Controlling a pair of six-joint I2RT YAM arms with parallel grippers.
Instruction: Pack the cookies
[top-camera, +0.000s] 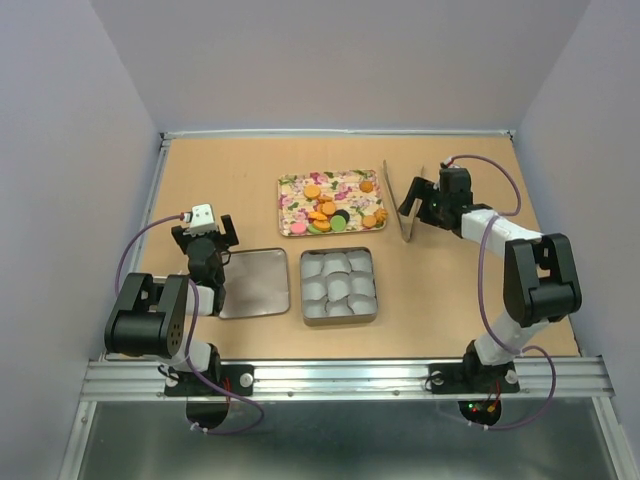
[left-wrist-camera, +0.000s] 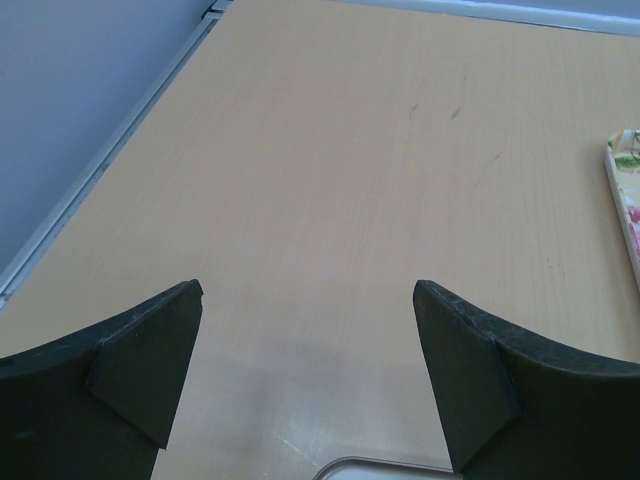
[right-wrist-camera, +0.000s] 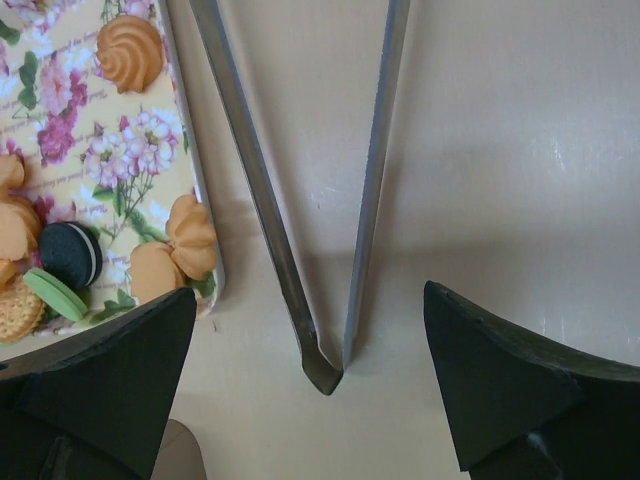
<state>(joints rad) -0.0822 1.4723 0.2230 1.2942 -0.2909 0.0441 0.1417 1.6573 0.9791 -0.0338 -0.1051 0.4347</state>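
On the wooden table, the floral tray is sitting far of centre. The open tin of white paper cups is lying just near of it, and the tin's lid is resting flat to the left. None of the cups appears to be holding a cookie yet.

The right gripper is hanging spread wide and gripping nothing. It is hovering over the metal tongs, which are lying just beside the tray's right edge. Their long axis is running away from the robot, with the two blades meeting at the near end, between the fingers. The jaws are straddling both blades across that axis, so a squeeze there looks like the likely pick-up.

The left gripper is also gaping empty, over bare table by the lid and well away from the tongs. The right arm is therefore the nearer one.

The cookies are lying heaped on the tray, to the left of the tongs.
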